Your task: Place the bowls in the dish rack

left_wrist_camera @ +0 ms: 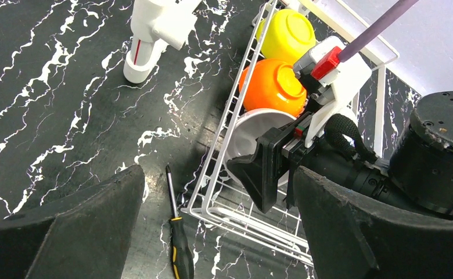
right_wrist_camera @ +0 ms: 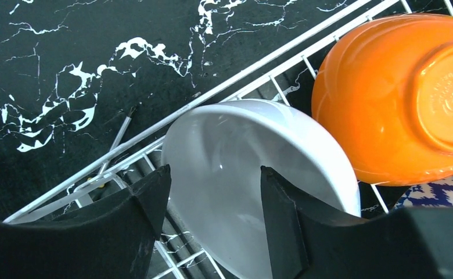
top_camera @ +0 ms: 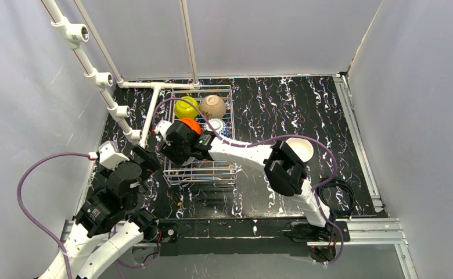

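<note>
The right gripper (right_wrist_camera: 215, 186) is reaching into the near-left part of the dish rack (top_camera: 204, 173). Its jaws are standing slack astride the rim of the white bowl (right_wrist_camera: 241, 151), which is leaning on the orange bowl (right_wrist_camera: 387, 99) inside the rack. The left gripper (left_wrist_camera: 218, 180) is hovering spread and empty just outside the rack's left edge, above a screwdriver (left_wrist_camera: 178, 238). A pale bowl (top_camera: 301, 149) is sitting on bare table right of the rack. Raised lettering is showing on the orange bowl's base, probably too fine to read.

Dish rack (top_camera: 204, 174) mid-frame, bowls (top_camera: 214, 106) crowding its upper end; one bowl (top_camera: 301, 149) sits right, screwdriver (left_wrist_camera: 178, 238) just below.
</note>
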Robot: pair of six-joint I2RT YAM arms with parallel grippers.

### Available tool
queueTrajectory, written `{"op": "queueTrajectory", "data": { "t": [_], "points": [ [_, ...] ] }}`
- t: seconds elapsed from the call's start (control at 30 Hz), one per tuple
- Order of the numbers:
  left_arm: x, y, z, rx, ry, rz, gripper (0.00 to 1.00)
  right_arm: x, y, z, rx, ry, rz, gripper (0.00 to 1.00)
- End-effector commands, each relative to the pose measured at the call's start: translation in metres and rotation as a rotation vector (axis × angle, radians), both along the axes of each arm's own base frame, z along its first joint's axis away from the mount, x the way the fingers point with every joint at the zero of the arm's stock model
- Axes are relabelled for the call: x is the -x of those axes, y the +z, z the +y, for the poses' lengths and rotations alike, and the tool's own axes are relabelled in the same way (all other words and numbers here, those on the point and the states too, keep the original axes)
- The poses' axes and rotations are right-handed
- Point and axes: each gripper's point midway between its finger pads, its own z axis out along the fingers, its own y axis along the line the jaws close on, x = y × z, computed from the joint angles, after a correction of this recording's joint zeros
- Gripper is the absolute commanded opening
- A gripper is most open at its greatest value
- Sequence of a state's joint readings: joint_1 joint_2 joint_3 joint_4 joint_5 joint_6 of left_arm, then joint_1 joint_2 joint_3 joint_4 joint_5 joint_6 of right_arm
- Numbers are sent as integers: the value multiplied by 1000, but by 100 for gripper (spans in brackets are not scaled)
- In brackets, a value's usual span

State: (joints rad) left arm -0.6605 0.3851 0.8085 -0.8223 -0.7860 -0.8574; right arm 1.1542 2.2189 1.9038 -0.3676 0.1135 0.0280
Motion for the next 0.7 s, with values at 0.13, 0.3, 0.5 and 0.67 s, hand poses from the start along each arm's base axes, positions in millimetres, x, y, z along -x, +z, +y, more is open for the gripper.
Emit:
{"op": "queueTrajectory", "data": {
  "t": [0.13, 0.3, 0.5, 0.67],
  "points": [
    [1, 6, 9, -7, 48, -20, 98, 3, 59, 9, -126, -3, -40, 68],
    [1, 6, 9, -8, 48, -18, 98, 9, 72, 10, -159, 20, -39, 73],
    [0, 5, 9, -9, 48, -13, 98, 11, 56, 11, -101, 52, -54, 72],
    [0, 5, 9, -10, 50, -14, 98, 20, 34, 13, -18, 106, -70, 65]
  ]
}}
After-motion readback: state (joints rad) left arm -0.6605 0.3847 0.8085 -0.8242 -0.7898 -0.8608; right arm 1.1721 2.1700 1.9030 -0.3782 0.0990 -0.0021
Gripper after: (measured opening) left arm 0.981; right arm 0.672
